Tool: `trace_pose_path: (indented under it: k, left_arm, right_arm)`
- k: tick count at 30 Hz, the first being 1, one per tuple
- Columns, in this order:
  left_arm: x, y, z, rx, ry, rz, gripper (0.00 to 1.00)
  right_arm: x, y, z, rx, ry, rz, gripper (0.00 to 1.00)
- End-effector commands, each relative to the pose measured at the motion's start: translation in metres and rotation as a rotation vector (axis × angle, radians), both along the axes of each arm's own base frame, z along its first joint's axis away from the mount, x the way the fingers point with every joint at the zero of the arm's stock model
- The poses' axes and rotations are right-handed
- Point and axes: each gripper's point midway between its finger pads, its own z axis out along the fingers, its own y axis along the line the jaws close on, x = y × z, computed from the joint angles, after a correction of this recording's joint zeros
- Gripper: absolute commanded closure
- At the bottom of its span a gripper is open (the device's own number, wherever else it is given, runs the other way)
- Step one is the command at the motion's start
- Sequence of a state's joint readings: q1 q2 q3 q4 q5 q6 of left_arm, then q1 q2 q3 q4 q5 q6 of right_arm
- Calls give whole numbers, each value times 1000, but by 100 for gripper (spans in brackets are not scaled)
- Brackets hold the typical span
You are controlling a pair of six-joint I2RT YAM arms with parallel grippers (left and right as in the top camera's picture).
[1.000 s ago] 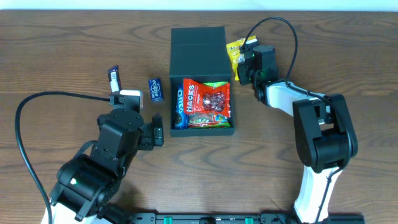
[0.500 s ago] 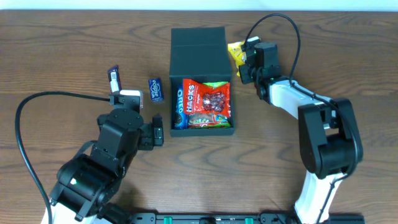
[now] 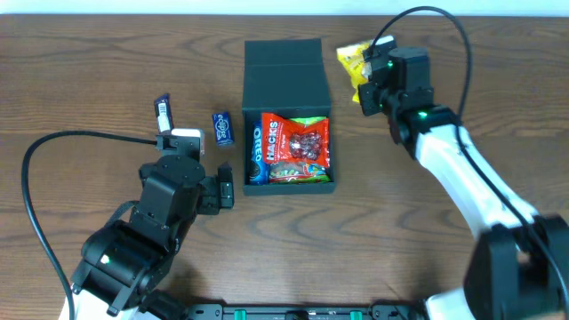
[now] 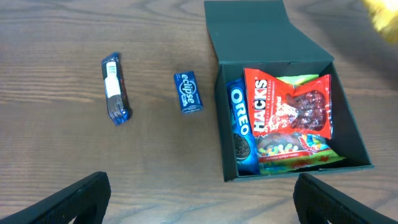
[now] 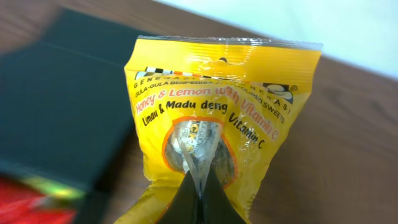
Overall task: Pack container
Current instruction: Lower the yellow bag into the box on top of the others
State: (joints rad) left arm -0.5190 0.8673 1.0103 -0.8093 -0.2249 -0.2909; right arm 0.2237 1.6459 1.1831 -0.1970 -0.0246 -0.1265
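Right arm [image 3: 444,151] has swung out since the last frame, and the yellow sweets packet [image 3: 353,60] has gone with it. The packet was against the right edge of the lid and now sits further right and toward the far edge, clear of the container [image 3: 284,71]. Left arm [image 3: 151,222] hasn't moved.

Right jaws are pressed together on the packet's middle. In the right wrist view the packet [image 5: 211,99] stands up from the pinch with the print readable, "Honey & Lemon", Vitamin C. I can't tell whether it's touching the worktop [image 3: 89,71].

Left jaws are spread wide with nothing between them, parked just left of the container's near-left corner. In the left wrist view both fingers [image 4: 81,199] sit at the bottom corners of the frame.

The container is mid-worktop, slightly toward the far side. Its flap lid is folded open and lies flat behind the box.

Inside the box:
- Oreo pack [image 3: 257,156] on edge along the left wall
- red Hacks bag [image 3: 298,140] beside it
- green packet [image 4: 298,79] peeking out behind the Hacks bag
- colourful candy bag [image 3: 298,171] at the near wall

Loose on the worktop, left of the container:
- blue Eclipse box [image 3: 222,127], near the container
- dark blue wrapped bar [image 3: 164,113], further left

The two are apart from each other.
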Motion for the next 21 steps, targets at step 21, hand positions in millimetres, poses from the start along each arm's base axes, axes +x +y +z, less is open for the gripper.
trace_pose_path:
  k: [21]
  left_arm:
    - [-17,29,64,-56,-256,69,5]
  right_arm:
    - [-158,148,-21,33,172,1023,99]
